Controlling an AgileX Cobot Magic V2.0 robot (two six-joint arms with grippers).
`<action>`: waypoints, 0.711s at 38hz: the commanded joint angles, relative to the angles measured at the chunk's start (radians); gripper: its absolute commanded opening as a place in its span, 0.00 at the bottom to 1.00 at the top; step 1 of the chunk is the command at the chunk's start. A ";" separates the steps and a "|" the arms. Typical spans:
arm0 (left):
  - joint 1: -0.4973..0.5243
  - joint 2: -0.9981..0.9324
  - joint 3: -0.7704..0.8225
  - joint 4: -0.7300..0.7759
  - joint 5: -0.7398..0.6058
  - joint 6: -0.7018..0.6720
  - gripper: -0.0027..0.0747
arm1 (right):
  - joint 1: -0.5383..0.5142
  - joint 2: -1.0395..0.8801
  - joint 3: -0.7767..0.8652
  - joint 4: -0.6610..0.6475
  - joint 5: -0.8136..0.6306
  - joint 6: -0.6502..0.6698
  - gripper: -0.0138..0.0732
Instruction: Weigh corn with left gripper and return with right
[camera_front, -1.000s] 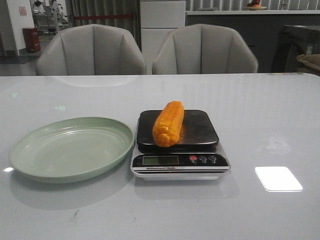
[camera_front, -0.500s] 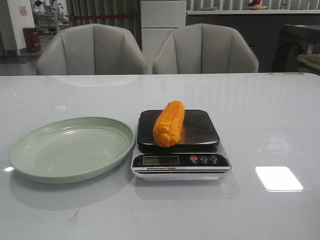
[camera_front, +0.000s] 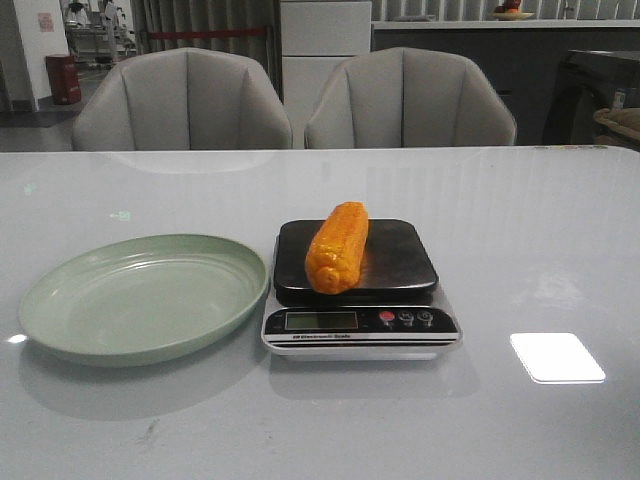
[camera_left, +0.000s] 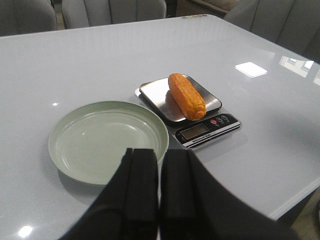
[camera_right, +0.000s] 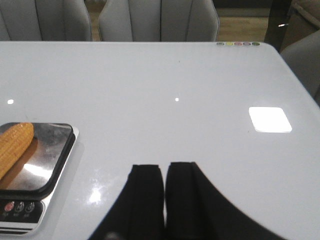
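Note:
The orange-yellow corn (camera_front: 337, 246) lies lengthwise on the dark platform of the kitchen scale (camera_front: 400, 328) at the table's middle. It also shows in the left wrist view (camera_left: 186, 95) and at the edge of the right wrist view (camera_right: 14, 145). The pale green plate (camera_front: 70, 335) sits empty left of the scale. My left gripper (camera_left: 159, 156) is shut and empty, held back above the plate's near side. My right gripper (camera_right: 164, 168) is partly open and empty, over bare table right of the scale. Neither gripper shows in the front view.
Two grey chairs (camera_front: 185, 100) stand behind the table's far edge. A bright light patch (camera_front: 556, 357) lies on the white table right of the scale. The scale (camera_right: 22, 210) sits close to my right gripper's side.

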 joint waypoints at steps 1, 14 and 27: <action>0.002 0.010 -0.026 0.002 -0.070 0.002 0.18 | -0.004 0.044 -0.041 -0.001 -0.038 -0.001 0.38; 0.002 0.010 -0.026 0.002 -0.070 0.002 0.18 | 0.215 0.207 -0.148 0.030 0.000 -0.005 0.80; 0.002 0.010 -0.026 0.002 -0.070 0.002 0.18 | 0.492 0.538 -0.444 0.109 0.072 0.078 0.85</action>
